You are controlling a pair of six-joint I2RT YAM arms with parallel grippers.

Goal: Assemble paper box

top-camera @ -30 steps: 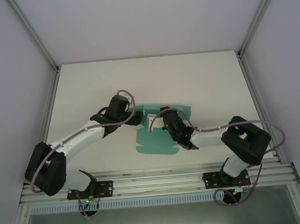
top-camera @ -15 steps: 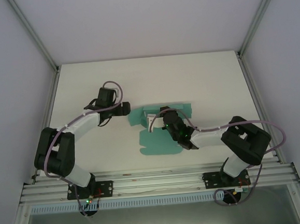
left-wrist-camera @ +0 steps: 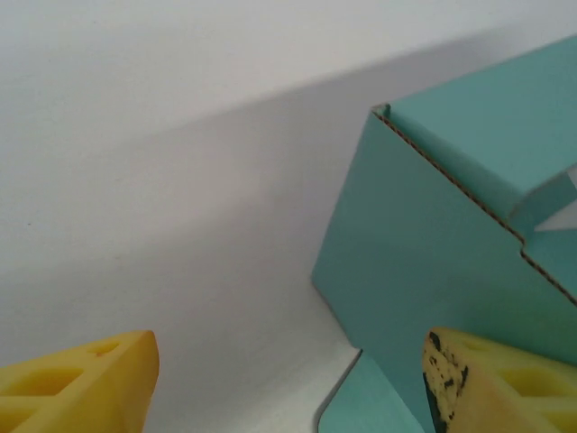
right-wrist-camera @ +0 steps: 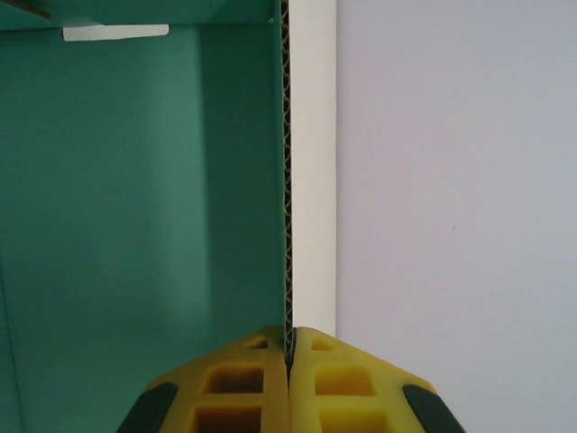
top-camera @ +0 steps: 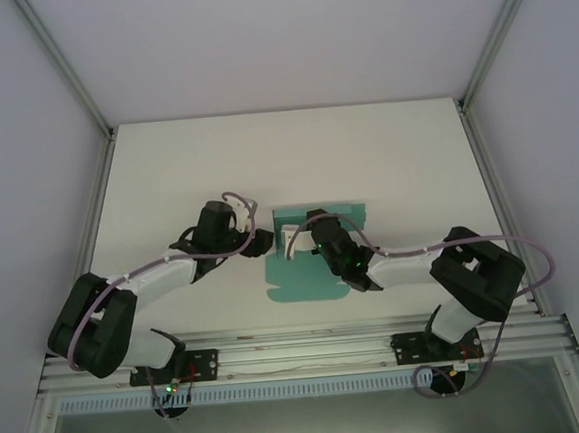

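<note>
Your box [top-camera: 300,281] lies in the middle of the table [top-camera: 165,166], partly folded: base flat, walls raised at the far end. Your right gripper [right-wrist-camera: 289,350] is pinched tight on the edge of an upright wall, card between the fingers. Your left gripper [left-wrist-camera: 288,383] stands wide, holding nothing, just beside the box's left wall; whether it touches, you can't tell.
</note>
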